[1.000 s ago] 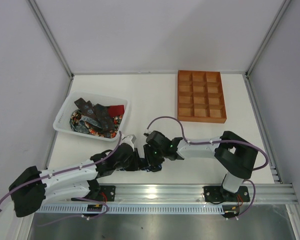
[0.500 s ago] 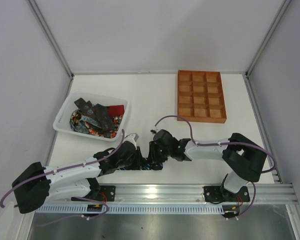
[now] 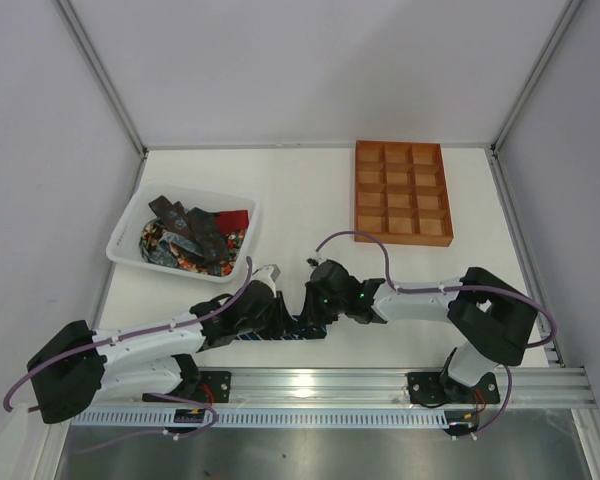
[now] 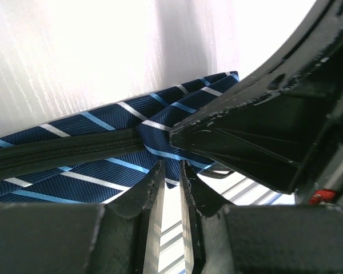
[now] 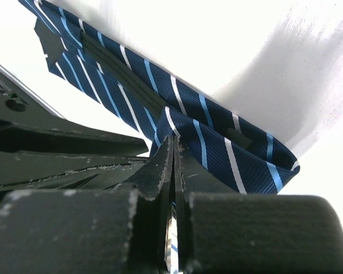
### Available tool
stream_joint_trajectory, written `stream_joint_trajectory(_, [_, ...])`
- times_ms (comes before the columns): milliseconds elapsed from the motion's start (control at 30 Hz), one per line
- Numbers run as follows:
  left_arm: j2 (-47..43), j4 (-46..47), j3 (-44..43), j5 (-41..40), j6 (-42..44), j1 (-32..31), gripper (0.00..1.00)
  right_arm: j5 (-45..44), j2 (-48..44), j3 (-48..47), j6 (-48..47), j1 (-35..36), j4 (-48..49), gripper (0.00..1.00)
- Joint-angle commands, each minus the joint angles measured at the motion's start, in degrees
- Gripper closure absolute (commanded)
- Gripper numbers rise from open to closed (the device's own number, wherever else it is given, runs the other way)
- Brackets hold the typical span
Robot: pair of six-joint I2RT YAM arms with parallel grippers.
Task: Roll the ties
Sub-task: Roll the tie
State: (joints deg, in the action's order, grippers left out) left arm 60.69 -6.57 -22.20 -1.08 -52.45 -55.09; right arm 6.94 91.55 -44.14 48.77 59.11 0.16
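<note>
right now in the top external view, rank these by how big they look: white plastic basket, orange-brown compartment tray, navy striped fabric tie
1. white plastic basket.
2. orange-brown compartment tray.
3. navy striped fabric tie: only a short strip shows, the rest is hidden.

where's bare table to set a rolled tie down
Bare: the table between basket and tray, and the strip behind the basket. Crowded: the near edge at centre, where left gripper and right gripper are both at the navy tie.
</note>
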Motion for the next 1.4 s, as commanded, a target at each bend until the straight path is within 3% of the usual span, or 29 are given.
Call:
stream_joint_trajectory(0, [0.9,2.4,-2.2,1.9,0.7,0.3,0.78,-0.5,1.3,0.4,1.0,-0.1,3.1,1.0])
stream_joint_trajectory(300, [7.9,6.4,-1.6,3.0,1.5,0.9,0.8,-0.9,1.2,-0.4,0.5,0.1,2.3,1.0])
stream_joint_trajectory(567, [9.3,8.6,-0.8,3.5,2.3,2.4,0.8,-4.0,-4.1,-3.8,-3.4,0.5,-6.7,0.94])
stream_joint_trajectory(767, [10.4,8.9,-1.4,4.0,2.8,2.7,0.8,-5.2,-10.0,-5.8,-5.4,0.1,-12.5,0.76])
stream_joint_trajectory(800, [10.6,8.9,-1.4,4.1,2.9,2.7,0.8,-5.4,-10.7,-6.0,-5.7,0.1,-13.3,0.68])
stream_joint_trajectory(1100, [11.0,8.2,-3.1,4.4,3.4,2.7,0.8,-6.9,-21.1,0.2,-7.1,-1.1,-18.3,0.31])
stream_joint_trajectory(1233, [10.9,7.9,-3.4,4.3,3.6,2.7,0.8,0.9,-24.7,7.4,-8.6,-4.1,-10.7,0.27])
stream_joint_trajectory(1367, [10.9,7.5,-3.6,4.3,3.8,2.8,0.8,2.9,-25.6,10.9,-12.0,-4.4,-8.2,0.25])
